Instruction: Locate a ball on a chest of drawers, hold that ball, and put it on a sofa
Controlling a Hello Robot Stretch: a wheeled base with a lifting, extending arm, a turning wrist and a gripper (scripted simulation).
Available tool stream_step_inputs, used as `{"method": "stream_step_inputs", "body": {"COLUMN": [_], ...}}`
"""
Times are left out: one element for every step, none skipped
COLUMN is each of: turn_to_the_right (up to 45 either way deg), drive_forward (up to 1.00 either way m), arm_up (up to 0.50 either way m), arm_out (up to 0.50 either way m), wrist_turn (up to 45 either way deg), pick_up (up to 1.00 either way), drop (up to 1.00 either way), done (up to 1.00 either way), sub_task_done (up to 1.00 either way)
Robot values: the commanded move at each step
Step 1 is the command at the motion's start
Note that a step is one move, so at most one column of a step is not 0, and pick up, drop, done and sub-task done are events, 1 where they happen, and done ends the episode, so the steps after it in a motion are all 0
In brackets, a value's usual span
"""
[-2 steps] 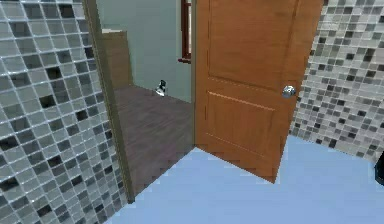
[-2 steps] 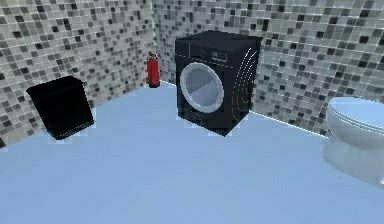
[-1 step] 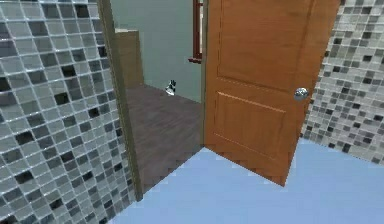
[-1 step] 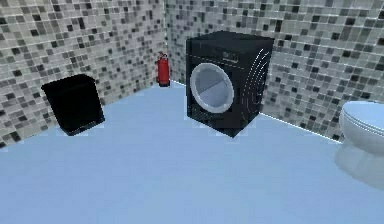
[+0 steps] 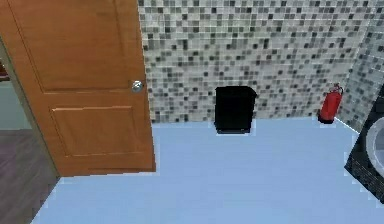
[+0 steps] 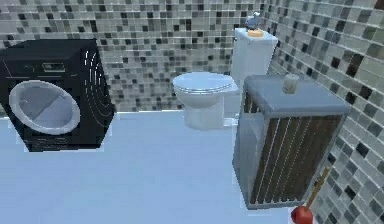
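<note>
Facing a speckled tiled wall, you see a brown wooden door, a black square bin and a red fire extinguisher. You cannot tell the gripper's state or the ball's place.

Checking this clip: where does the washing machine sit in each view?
Forward view: the washing machine is a dark sliver at the lower right edge, right of the red fire extinguisher.
Arm side view: the washing machine stands at the left, left of the toilet.
Shared landmark: the mosaic tile wall behind it.
</note>
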Motion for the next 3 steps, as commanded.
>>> {"method": "stream_step_inputs", "body": {"turn_to_the_right": [39.0, 0.0, -45.0], "drive_forward": [0.00, 0.20, 0.00], "arm_up": [0.00, 0.00, 0.00], "arm_out": [0.00, 0.00, 0.00], "wrist_turn": [0.0, 0.0, 0.0], "pick_up": [0.00, 0.00, 0.00], "drop": [0.00, 0.00, 0.00], "done": [0.00, 0.00, 0.00], "sub_task_done": [0.00, 0.00, 0.00]}}
